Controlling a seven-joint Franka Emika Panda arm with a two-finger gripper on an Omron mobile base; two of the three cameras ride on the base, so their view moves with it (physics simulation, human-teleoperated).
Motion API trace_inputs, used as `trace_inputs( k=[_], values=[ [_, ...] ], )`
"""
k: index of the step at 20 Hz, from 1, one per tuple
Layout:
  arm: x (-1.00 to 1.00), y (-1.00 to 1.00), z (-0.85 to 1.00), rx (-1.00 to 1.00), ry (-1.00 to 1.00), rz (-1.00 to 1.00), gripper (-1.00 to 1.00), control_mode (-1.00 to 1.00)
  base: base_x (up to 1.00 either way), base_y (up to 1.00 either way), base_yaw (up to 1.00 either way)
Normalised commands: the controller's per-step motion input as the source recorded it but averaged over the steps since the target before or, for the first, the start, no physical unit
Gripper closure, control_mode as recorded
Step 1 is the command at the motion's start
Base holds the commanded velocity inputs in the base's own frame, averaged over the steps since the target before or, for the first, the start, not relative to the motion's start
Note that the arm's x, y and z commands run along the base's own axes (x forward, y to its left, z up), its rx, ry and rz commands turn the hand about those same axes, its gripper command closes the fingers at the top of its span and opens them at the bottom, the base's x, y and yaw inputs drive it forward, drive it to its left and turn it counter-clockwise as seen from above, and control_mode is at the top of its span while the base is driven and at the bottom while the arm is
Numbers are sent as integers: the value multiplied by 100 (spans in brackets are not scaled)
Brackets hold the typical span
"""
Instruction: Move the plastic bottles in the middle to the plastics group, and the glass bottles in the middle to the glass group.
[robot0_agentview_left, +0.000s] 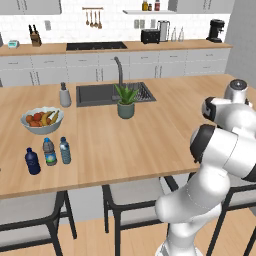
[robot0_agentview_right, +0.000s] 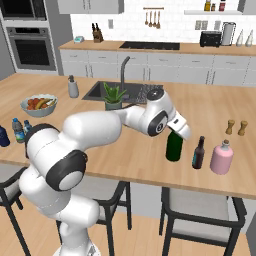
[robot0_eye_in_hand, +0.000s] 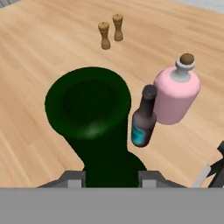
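My gripper (robot0_agentview_right: 176, 131) is shut on the neck of the tall dark-green glass bottle (robot0_agentview_right: 174, 146), which is upright at the counter's right part. In the hand view the green bottle (robot0_eye_in_hand: 89, 109) rises between my gripper's (robot0_eye_in_hand: 111, 177) two tips. Just right of it stands the glass group, a slim dark bottle with a blue label (robot0_agentview_right: 199, 152) (robot0_eye_in_hand: 143, 118). Whether the green bottle rests on the wood I cannot tell. Far to the left, two clear plastic bottles (robot0_agentview_left: 49, 151) (robot0_agentview_left: 65, 150) stand beside the plastics group's dark-blue bottle (robot0_agentview_left: 32, 161).
A pink corked bottle (robot0_agentview_right: 221, 157) (robot0_eye_in_hand: 175, 94) stands right of the slim bottle. Two wooden shakers (robot0_agentview_right: 236, 127) (robot0_eye_in_hand: 110, 31) are behind. A fruit bowl (robot0_agentview_left: 42, 120), a potted plant (robot0_agentview_left: 126, 102), a sink (robot0_agentview_left: 100, 95) and a soap dispenser (robot0_agentview_left: 65, 95) occupy the left half. Stools stand under the front edge.
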Motion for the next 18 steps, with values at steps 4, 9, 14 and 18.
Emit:
trace_inputs(
  k=[4, 9, 14, 18],
  values=[
    [0, 0, -7, 1, -4, -4, 100, -100, 0, 0, 0],
    [0, -4, -4, 0, -1, -4, 100, -100, 0, 0, 0],
    [0, -1, -23, 0, -1, -3, 100, -100, 0, 0, 0],
    [0, 0, -28, 0, -5, -3, 100, -100, 0, 0, 0]
  ],
)
